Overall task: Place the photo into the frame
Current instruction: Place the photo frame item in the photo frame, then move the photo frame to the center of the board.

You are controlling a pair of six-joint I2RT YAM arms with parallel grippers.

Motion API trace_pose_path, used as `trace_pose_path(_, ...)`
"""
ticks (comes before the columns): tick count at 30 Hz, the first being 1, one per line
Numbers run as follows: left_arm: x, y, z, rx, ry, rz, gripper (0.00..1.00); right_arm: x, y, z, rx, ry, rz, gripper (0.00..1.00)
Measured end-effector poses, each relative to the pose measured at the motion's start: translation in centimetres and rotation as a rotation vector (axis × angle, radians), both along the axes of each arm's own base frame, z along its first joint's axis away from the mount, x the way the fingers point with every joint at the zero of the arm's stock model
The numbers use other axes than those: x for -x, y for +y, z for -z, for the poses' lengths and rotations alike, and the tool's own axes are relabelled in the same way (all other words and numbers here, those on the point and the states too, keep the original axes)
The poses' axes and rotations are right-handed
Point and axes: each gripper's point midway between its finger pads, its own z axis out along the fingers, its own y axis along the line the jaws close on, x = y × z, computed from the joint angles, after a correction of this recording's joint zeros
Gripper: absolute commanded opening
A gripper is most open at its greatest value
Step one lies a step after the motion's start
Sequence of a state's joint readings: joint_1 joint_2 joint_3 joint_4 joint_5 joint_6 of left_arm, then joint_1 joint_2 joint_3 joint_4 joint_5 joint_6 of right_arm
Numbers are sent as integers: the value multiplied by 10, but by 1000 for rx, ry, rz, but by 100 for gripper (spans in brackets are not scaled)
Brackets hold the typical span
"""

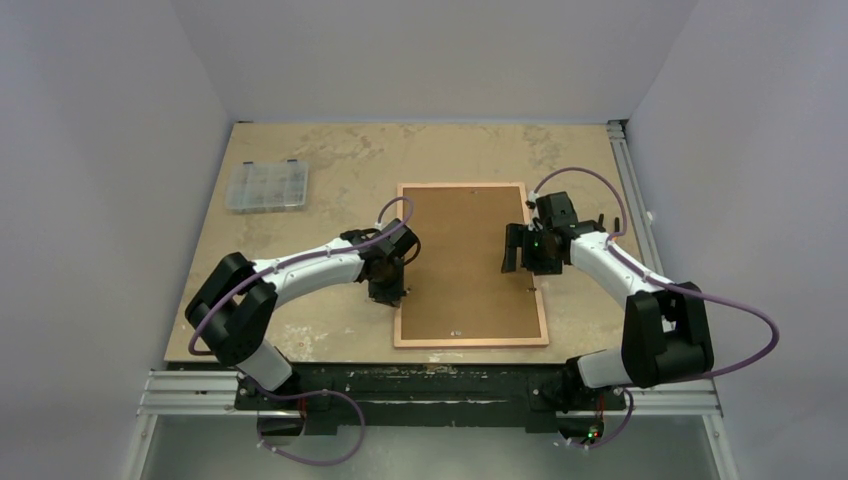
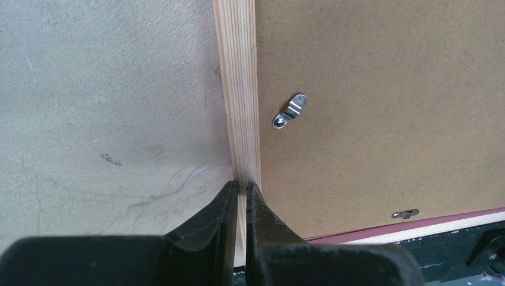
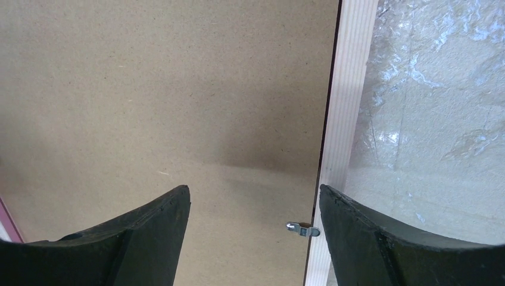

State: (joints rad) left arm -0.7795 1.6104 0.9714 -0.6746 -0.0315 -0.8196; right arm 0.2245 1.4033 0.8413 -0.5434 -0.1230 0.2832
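The frame lies face down in the middle of the table, its thin light-wood rails around a brown backing board. The photo is hidden. My left gripper is shut, its tips on the frame's left rail, which is between the fingers. A small metal clip sits on the board just ahead of it. My right gripper hangs open above the board's right side, one finger over the right rail. Another clip lies between its fingertips, which do not touch it.
A clear plastic organiser box sits at the back left of the table. A metal rail runs along the table's right edge, and walls close in on three sides. A third clip sits near the frame's near rail.
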Motion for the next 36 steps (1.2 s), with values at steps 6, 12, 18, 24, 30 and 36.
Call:
trace_pose_path(6,0,0,0,-1,2,1,5,-3,6,-1,-24,-9,-5,79)
trace_pose_path(12,0,0,0,4,-1,-2,16,-6,7,-3,-33,-20,9,80)
trace_pose_path(18,0,3,-4,48,-44,-15,33,-11,3,-17,-60,-63,58,80)
trace_pose_path(24,1,7,-5,106,-68,-31,45,-17,-23,-19,-128,-76,171,78)
trace_pose_path(30,0,5,-2,156,-72,-37,49,2,-43,5,-180,9,262,74)
trace_pose_path(36,-3,3,2,233,-46,-59,51,7,-28,21,-251,79,231,73)
